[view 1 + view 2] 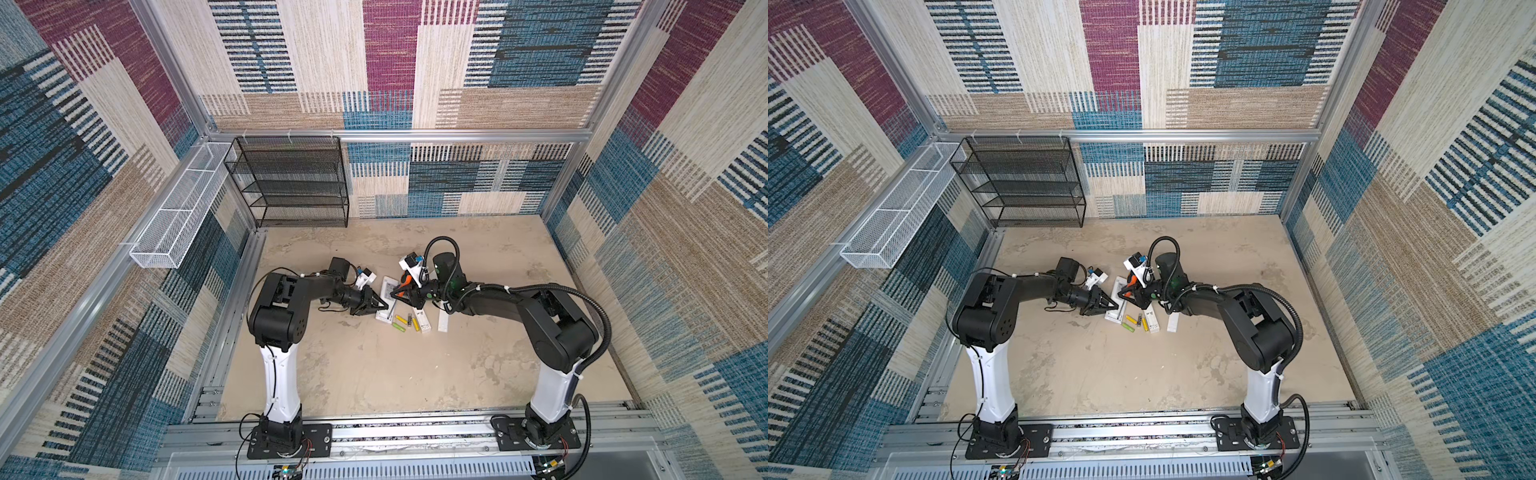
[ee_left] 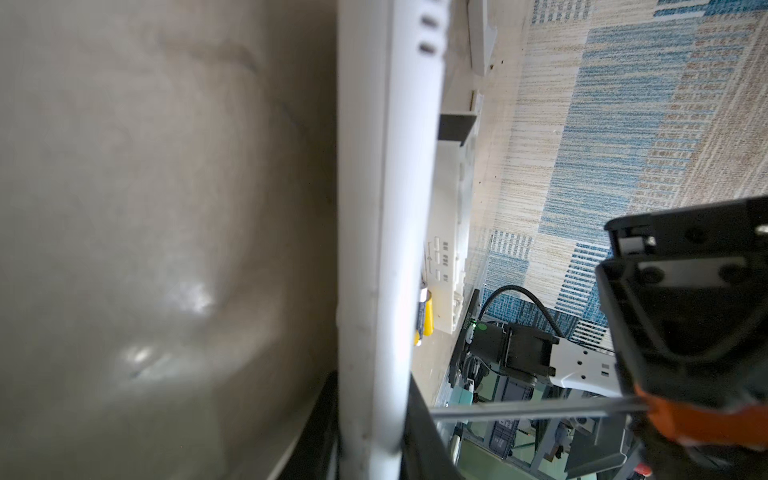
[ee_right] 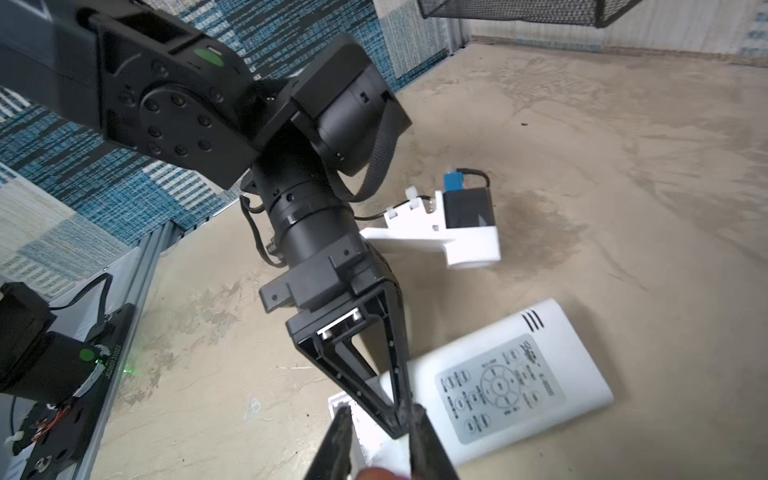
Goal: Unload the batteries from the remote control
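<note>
My left claw is clamping the long edge of the white remote control, which is held slightly off the table. My right claw is gripping the orange-and-black screwdriver over the remote's far half. Loose batteries, yellow and yellow-green, are lying just beside the remote, toward my right arm. A second white casing and a narrow white strip are lying past them.

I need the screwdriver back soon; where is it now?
In both top views the screwdriver is mid-table in the right pincer, its shaft reaching the white remote the left pincer grips.
</note>
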Controlling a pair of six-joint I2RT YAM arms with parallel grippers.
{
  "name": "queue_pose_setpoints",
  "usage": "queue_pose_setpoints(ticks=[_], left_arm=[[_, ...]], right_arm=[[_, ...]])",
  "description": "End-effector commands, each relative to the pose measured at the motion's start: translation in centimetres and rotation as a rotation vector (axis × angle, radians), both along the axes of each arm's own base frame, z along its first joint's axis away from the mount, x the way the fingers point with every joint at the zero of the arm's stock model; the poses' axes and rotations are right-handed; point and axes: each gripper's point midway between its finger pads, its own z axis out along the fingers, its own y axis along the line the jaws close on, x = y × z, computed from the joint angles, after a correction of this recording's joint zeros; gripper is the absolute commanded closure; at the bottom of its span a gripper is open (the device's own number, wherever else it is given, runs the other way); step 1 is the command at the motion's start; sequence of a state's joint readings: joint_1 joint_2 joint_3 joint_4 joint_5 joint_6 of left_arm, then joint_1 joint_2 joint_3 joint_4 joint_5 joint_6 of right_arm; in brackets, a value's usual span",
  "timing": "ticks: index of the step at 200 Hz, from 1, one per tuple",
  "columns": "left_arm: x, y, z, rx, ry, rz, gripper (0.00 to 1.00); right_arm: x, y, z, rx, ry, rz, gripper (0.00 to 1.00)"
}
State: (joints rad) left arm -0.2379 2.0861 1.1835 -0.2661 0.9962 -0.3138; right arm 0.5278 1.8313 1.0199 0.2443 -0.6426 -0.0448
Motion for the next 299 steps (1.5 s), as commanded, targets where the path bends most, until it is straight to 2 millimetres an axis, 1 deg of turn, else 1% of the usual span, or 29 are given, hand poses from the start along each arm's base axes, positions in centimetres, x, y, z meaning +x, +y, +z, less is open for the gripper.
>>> queue_pose_setpoints(ticks=[1,16,24,33,44,52,68,78,86,90,96,98,100,108,114,131,144,149,164,188,200,215,234,238,246,272,289,299], left_arm=[[0.6,1.5,-1.6,0.125,0.028,0.085,0.78],[0.7,1.8,-1.5,0.141,0.02,0.093,0.71],[0.7,1.9,-1.3,0.151,0.015,0.094,0.64],[0.7,2.0,-1.0,0.159,0.007,0.096,0.58],[0.8,2.1,-0.5,0.165,-0.01,0.096,0.53],[0.7,2.1,-0.1,0.168,-0.018,0.094,0.51],[0.8,2.3,0.6,0.173,-0.04,0.092,0.45],[0.8,2.3,1.2,0.173,-0.056,0.091,0.41],[0.9,2.3,1.6,0.177,-0.068,0.091,0.34],[0.9,2.4,1.7,0.181,-0.073,0.091,0.29],[0.8,2.5,1.9,0.188,-0.074,0.093,0.1],[0.9,2.5,1.9,0.191,-0.077,0.093,0.05],[0.9,2.6,2.0,0.194,-0.081,0.093,0.03],[0.8,2.7,2.1,0.206,-0.081,0.092,0.0],[0.8,2.7,2.3,0.209,-0.084,0.09,0.01],[0.8,3.0,2.7,0.221,-0.094,0.098,0.01],[0.7,3.3,2.9,0.242,-0.102,0.103,0.01],[0.7,3.4,2.9,0.25,-0.105,0.104,0.01],[0.6,3.8,3.4,0.277,-0.123,0.11,0.01],[0.3,4.6,4.4,0.318,-0.154,0.123,0.01],[0.0,4.9,5.0,0.332,-0.166,0.125,0.01],[-0.2,5.2,5.7,0.349,-0.183,0.126,0.01],[-0.5,5.4,6.5,0.353,-0.205,0.127,0.01],[-0.3,5.9,6.3,0.383,-0.215,0.142,0.01],[-0.3,6.0,6.6,0.388,-0.225,0.147,0.01],[0.0,6.5,7.7,0.409,-0.268,0.169,0.01],[0.2,7.1,8.8,0.442,-0.313,0.189,0.01],[0.4,7.7,9.7,0.469,-0.345,0.204,0.01]], right_arm=[[1.1,-2.2,0.4,-0.073,-0.008,-0.119,1.0],[1.3,-3.6,0.9,-0.097,0.008,-0.186,1.0],[1.3,-4.3,1.3,-0.104,0.021,-0.218,1.0],[1.3,-5.3,1.8,-0.103,0.042,-0.259,1.0],[1.3,-6.9,2.4,-0.103,0.088,-0.33,1.0],[1.2,-8.4,2.4,-0.116,0.132,-0.394,1.0],[0.9,-12.3,2.4,-0.144,0.233,-0.536,1.0],[0.6,-15.1,2.3,-0.151,0.303,-0.624,1.0],[0.0,-17.1,2.3,-0.158,0.356,-0.679,1.0],[-0.2,-18.1,2.4,-0.161,0.375,-0.703,1.0],[-0.7,-19.2,2.4,-0.167,0.4,-0.729,1.0],[-0.8,-19.6,2.4,-0.171,0.41,-0.737,1.0],[-1.0,-19.9,2.4,-0.175,0.417,-0.744,1.0],[-1.6,-21.0,2.2,-0.201,0.447,-0.763,0.99],[-2.1,-21.7,1.8,-0.231,0.474,-0.774,0.98],[-4.0,-23.3,-0.6,-0.342,0.563,-0.799,0.96],[-5.3,-23.8,-2.4,-0.382,0.625,-0.794,0.96],[-5.6,-23.8,-3.0,-0.388,0.647,-0.79,0.94],[-5.9,-23.5,-4.4,-0.386,0.687,-0.778,0.9],[-5.2,-23.4,-6.6,-0.401,0.714,-0.778,0.78],[-4.6,-23.8,-7.6,-0.427,0.716,-0.797,0.72],[-3.8,-24.5,-8.4,-0.462,0.701,-0.834,0.68],[-2.8,-25.2,-8.8,-0.48,0.663,-0.882,0.62],[-2.6,-25.3,-8.8,-0.481,0.658,-0.886,0.6],[-2.2,-25.4,-8.8,-0.482,0.647,-0.894,0.57],[-1.2,-25.7,-8.6,-0.488,0.61,-0.909,0.54],[-0.5,-25.7,-8.0,-0.479,0.585,-0.91,0.52],[0.0,-25.5,-7.0,-0.46,0.561,-0.912,0.51]])
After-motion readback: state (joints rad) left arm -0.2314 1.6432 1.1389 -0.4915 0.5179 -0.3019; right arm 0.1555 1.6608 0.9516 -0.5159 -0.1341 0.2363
